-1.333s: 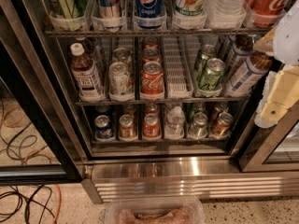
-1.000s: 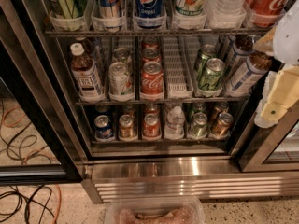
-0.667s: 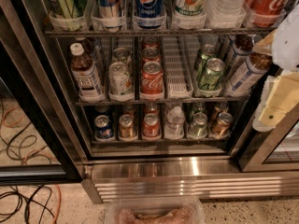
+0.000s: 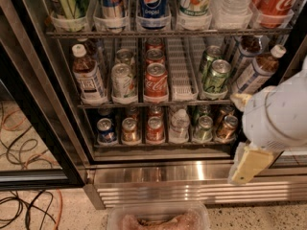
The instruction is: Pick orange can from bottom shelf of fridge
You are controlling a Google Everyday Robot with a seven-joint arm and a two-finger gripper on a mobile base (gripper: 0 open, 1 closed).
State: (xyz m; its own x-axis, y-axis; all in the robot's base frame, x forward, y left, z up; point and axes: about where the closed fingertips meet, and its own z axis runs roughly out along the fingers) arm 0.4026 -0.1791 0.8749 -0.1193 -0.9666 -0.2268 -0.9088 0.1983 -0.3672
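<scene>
**Gripper** (image 4: 248, 163): white arm with cream tip, at the right edge in front of the fridge (image 4: 29, 95), level with its lower door frame. Released or clenched: released.

**Orange can** (image 4: 227, 127): upright at the front of the rightmost lane of the bottom shelf (image 4: 163, 143), just left of the gripper and slightly above its tip, apart from it. A similar brownish can (image 4: 129, 130) stands well to the left, so the identification is tentative.

**Same shelf, leftward of the gripper:** green can (image 4: 204, 128), clear bottle (image 4: 180, 123), red can (image 4: 155, 128), blue can (image 4: 105, 131).

**Above and left:** Coca-Cola can (image 4: 156, 83).

**Below and left:** ribbed steel base panel (image 4: 192, 188), plastic tub (image 4: 158, 217), floor cables (image 4: 26, 207).
</scene>
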